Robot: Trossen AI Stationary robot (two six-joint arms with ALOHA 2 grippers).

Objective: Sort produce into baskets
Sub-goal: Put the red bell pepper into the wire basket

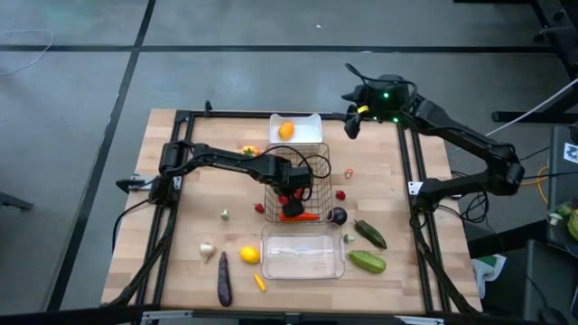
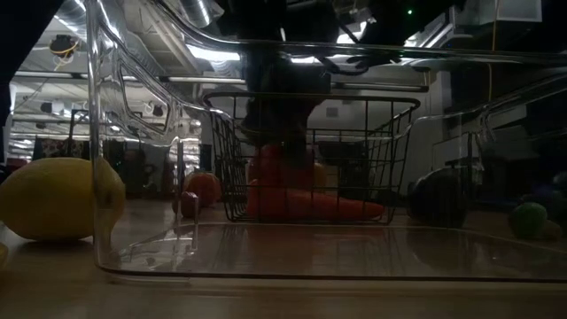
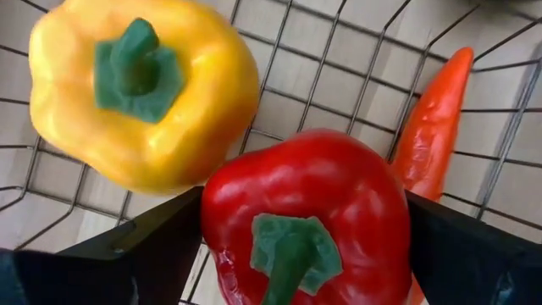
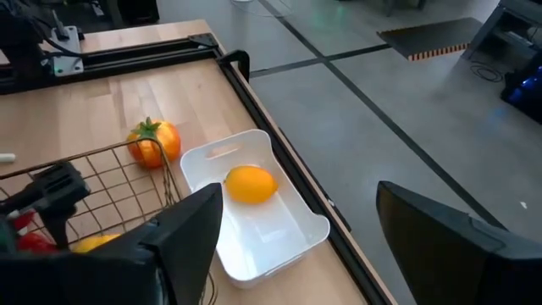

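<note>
Left gripper (image 1: pixel 296 183): inside the wire basket (image 1: pixel 318 155), jaws spread wide, one finger (image 3: pixel 135 250) on each side of a red pepper (image 3: pixel 309 216); whether the fingers press on it cannot be told.

Beside the red pepper in the basket: a yellow pepper (image 3: pixel 140 89) touching it, and an orange carrot (image 3: pixel 432 119) lying along the basket floor.

Right gripper (image 1: pixel 353 120): hangs above the bench's (image 1: pixel 181 226) far right corner, jaws apart, holding nothing.

White tray (image 4: pixel 262 224): just beyond the wire basket, holds one orange (image 4: pixel 251 184).

Small tomato (image 4: pixel 153 141): on the bench beside the white tray.

Clear tray (image 1: pixel 302 255): near side of the basket.

Lemon (image 1: pixel 249 255): just left of the clear tray.

Purple eggplant (image 1: pixel 224 279): near the front edge, left of the tray.

Two green cucumbers (image 1: pixel 368 261): right of the tray.
</note>
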